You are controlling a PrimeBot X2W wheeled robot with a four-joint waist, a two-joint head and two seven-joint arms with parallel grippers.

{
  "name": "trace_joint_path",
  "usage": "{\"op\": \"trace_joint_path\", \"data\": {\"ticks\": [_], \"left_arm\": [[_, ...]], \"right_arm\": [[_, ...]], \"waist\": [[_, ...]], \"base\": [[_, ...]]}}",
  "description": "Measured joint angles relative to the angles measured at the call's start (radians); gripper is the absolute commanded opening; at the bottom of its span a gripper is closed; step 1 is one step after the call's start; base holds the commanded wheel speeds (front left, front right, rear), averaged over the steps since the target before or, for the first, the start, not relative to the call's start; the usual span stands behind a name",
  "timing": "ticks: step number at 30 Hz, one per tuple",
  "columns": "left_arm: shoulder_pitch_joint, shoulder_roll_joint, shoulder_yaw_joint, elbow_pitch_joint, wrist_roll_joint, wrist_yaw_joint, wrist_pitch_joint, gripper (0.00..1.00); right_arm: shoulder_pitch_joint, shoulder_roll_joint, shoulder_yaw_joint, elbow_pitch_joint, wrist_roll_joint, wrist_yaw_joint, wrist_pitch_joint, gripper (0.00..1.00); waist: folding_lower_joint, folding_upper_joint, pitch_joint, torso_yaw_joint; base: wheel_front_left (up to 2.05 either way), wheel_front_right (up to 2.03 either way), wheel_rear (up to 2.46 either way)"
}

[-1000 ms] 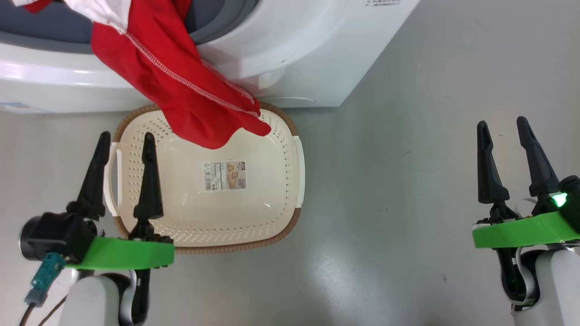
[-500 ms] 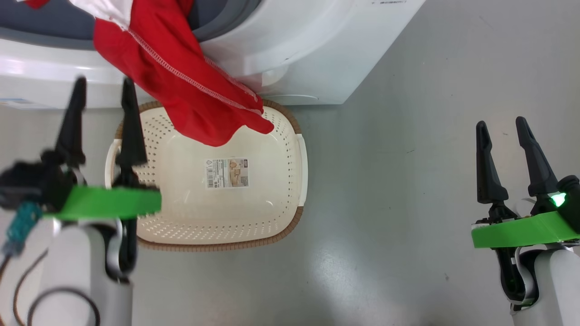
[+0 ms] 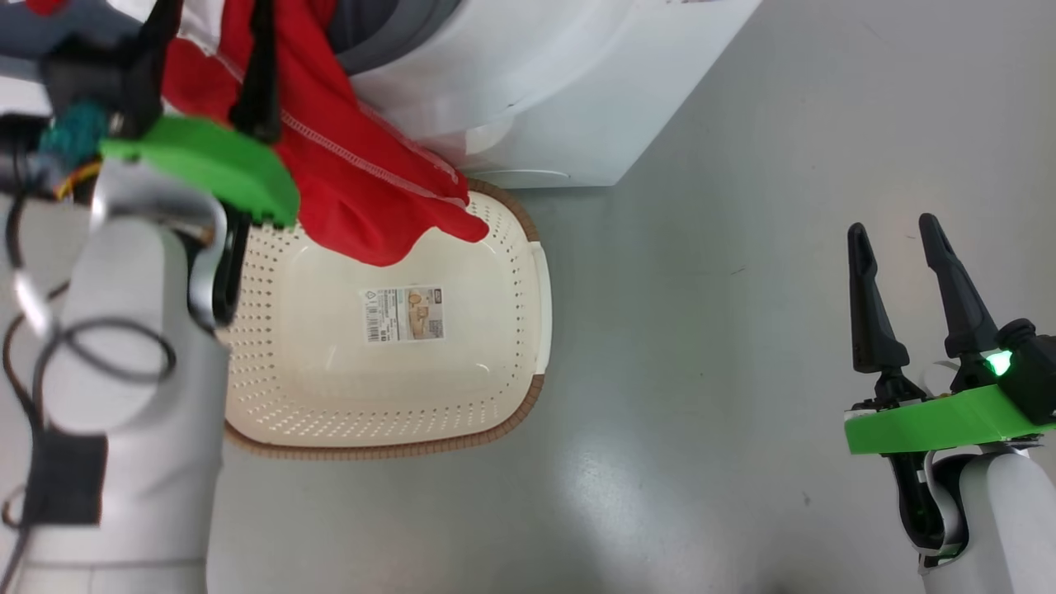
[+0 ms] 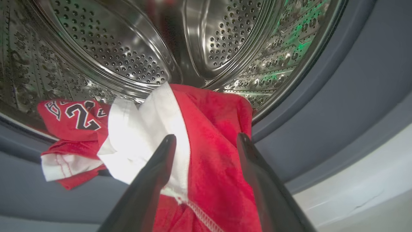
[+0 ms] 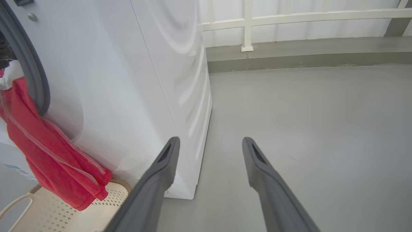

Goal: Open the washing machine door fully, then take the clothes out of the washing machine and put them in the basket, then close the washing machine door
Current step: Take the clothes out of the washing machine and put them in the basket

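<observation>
The clothes (image 4: 212,161): red jersey cloth with a white band, draped from the mouth of the steel drum (image 4: 128,48) over the grey gasket (image 4: 338,112); one end hangs down the front of the washing machine (image 3: 561,99).
Long axis: runs from the drum mouth down the machine's front, the loose tip ending above the far edge of the basket (image 3: 540,305), not yet in it.
Second bundle: more red-and-white cloth lies bunched at the drum's lip, just beside the draped piece.
Left end effector (image 4: 206,137): fingers apart, clamped on nothing; the draped cloth lies straight ahead and shows between the two fingers. Whether they touch it I cannot tell.
Right end effector (image 3: 893,224): fingers apart and empty, over the bare floor (image 3: 701,330), well apart from cloth and basket.
Nearer arm: the left by far; a close on the fold between its fingers looks like the coming move.
Basket: on the floor just in front of the machine, under the hanging tip.
Writing on cloth: a dark digit "2" edged in white on the bunched piece; what follows is folded and unclear.
Basket label (image 3: 404,315): paper sticker with a barcode on the base; print too small to read.
Machine lettering: too small to read.
</observation>
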State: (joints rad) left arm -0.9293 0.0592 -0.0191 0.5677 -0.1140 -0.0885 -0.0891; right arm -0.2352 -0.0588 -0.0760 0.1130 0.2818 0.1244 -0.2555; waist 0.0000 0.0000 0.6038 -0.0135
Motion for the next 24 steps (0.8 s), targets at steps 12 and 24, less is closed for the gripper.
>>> {"op": "trace_joint_path", "data": {"ticks": [12, 24], "left_arm": [[-0.253, 0.013, -0.025, 0.302, 0.010, 0.004, 0.156, 1.00], [-0.348, 0.021, -0.048, 0.527, 0.011, 0.012, 0.139, 0.89]], "right_arm": [[-0.001, 0.001, 0.007, 0.000, 0.001, 0.000, 0.000, 1.00], [-0.022, 0.002, 0.015, 0.000, 0.007, 0.000, 0.000, 1.00]], "waist": [[0.0000, 0.0000, 0.004, -0.033], [0.0000, 0.0000, 0.025, -0.050]], "base": [[0.00, 0.00, 0.00], [0.00, 0.00, 0.00]]}}
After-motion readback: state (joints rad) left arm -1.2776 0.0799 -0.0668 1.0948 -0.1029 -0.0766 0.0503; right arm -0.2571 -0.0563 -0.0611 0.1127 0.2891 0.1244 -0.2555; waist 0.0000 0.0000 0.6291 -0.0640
